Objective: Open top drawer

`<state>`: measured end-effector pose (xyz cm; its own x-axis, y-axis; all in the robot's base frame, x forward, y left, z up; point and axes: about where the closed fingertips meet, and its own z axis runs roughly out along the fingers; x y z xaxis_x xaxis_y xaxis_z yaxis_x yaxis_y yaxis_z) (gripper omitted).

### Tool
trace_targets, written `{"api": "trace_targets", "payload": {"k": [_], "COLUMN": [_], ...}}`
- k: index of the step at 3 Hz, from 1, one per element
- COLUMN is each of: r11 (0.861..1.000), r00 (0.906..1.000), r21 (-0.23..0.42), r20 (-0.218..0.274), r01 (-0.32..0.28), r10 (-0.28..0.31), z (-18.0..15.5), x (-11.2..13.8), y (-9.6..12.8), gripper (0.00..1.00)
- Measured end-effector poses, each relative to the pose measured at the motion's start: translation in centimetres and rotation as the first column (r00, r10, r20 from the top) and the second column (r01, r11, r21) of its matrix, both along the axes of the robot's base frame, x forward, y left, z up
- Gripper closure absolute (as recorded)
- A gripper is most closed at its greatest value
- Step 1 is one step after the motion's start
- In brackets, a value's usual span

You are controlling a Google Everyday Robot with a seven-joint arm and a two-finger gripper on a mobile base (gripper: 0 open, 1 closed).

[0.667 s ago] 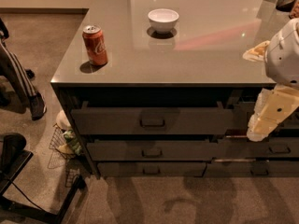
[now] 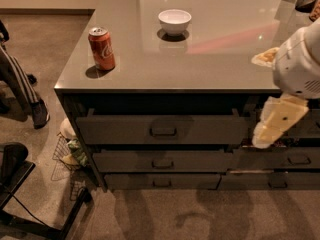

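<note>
The top drawer [image 2: 162, 129] is the wide dark front just under the grey countertop, with a small bar handle [image 2: 163, 132] at its centre. Its front stands a little out from the cabinet, with a dark gap above it; the inside is hidden. My gripper [image 2: 270, 129], cream-coloured under a white wrist, hangs at the right end of that drawer front, to the right of the handle and apart from it.
A red soda can [image 2: 102, 48] and a white bowl [image 2: 174, 21] stand on the countertop [image 2: 220, 59]. Shorter drawers [image 2: 162, 162] lie below the top one. A wire basket [image 2: 67, 154] sits on the floor at the left, near a chair base [image 2: 30, 204].
My gripper has shifted slightly to the left along the drawer front. The drawer, can and bowl have not moved.
</note>
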<state>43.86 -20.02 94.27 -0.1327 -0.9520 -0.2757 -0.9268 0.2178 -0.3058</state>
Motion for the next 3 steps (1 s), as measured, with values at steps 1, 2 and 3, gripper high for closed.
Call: {"api": "trace_targets", "payload": {"k": [1,2,3], "r11": [0.998,0.993,0.996], "r00": [0.9973,0.9849,0.9831], "r21": [0.041,0.065,-0.002], "r20": [0.057,0.149,0.162], "r01": [-0.049,-0.099,-0.086], "r10": [0.047,0.088,0.085], "z": [-3.8,-8.0,-11.0], "x": [3.1,7.3,8.9], "y": [1.1,2.6,3.1], "gripper": [0.00,0.00,0.00]}}
